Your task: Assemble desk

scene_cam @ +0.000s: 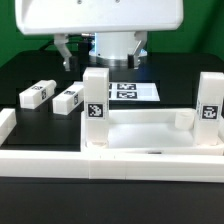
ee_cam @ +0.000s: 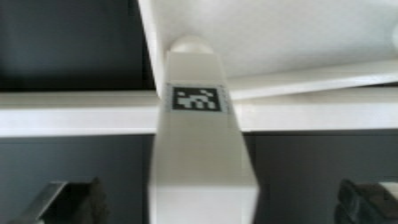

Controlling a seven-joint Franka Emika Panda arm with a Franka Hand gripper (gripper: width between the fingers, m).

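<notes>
The white desk tabletop [scene_cam: 140,135] lies near the front. One leg block [scene_cam: 95,95] stands upright at its corner on the exterior view's left, and another [scene_cam: 210,100] at its right. Two loose leg blocks [scene_cam: 37,95] [scene_cam: 68,100] lie on the table to the left. My gripper [scene_cam: 100,52] hangs above and behind the left upright leg, jaws open. In the wrist view the gripper [ee_cam: 217,205] straddles a long white tagged leg [ee_cam: 198,130]. Its dark fingers [ee_cam: 71,200] stand well clear on either side and hold nothing.
The marker board [scene_cam: 135,90] lies flat behind the tabletop. Long white border rails [scene_cam: 100,160] run along the front and the exterior view's left side. In the wrist view a white rail [ee_cam: 71,105] crosses behind the leg.
</notes>
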